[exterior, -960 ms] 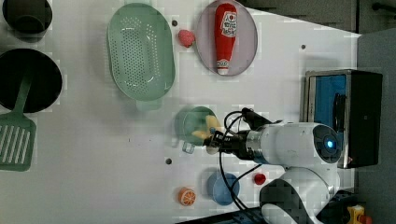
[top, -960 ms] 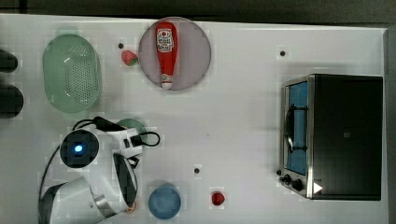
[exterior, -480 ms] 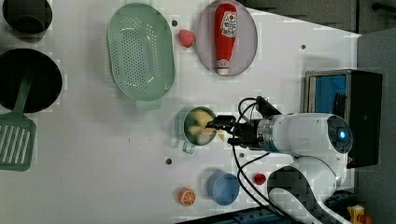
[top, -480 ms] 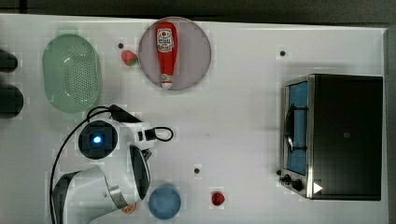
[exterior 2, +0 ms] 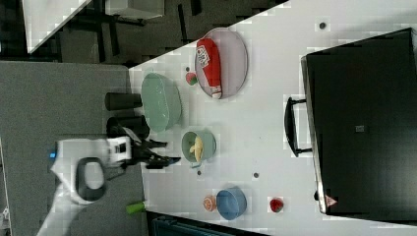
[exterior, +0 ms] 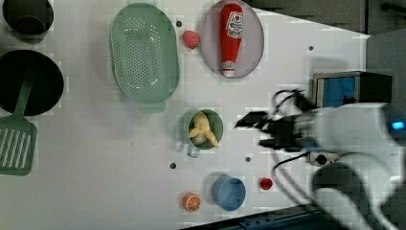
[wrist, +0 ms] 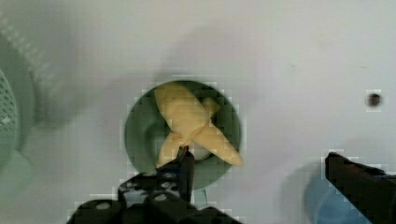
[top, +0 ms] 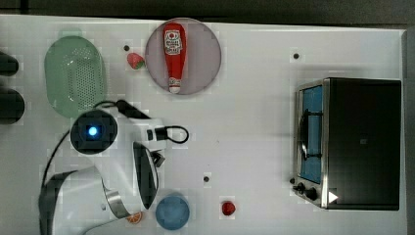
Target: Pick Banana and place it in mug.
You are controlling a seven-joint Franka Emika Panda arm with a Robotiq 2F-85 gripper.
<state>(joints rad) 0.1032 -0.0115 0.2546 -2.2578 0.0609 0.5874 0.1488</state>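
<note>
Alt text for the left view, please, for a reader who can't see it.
A pale-yellow banana lies inside a small green mug on a white table; the robot's open gripper hangs empty at the left view's right of the mug. Farther along the table sit a green strainer and a ketchup bottle on a plate.

Robot lab bench staged as a toy kitchen. White table (exterior: pixel 95 158) with bolt holes carries a strainer (exterior: pixel 143 52) upper left in the left view, ketchup bottle (exterior: pixel 231 38) on a plate (exterior: pixel 253 43) at top centre. Toaster oven (top: pixel 347 142) sits at the top view's right; dark floor surrounds the table in the right view.
</note>
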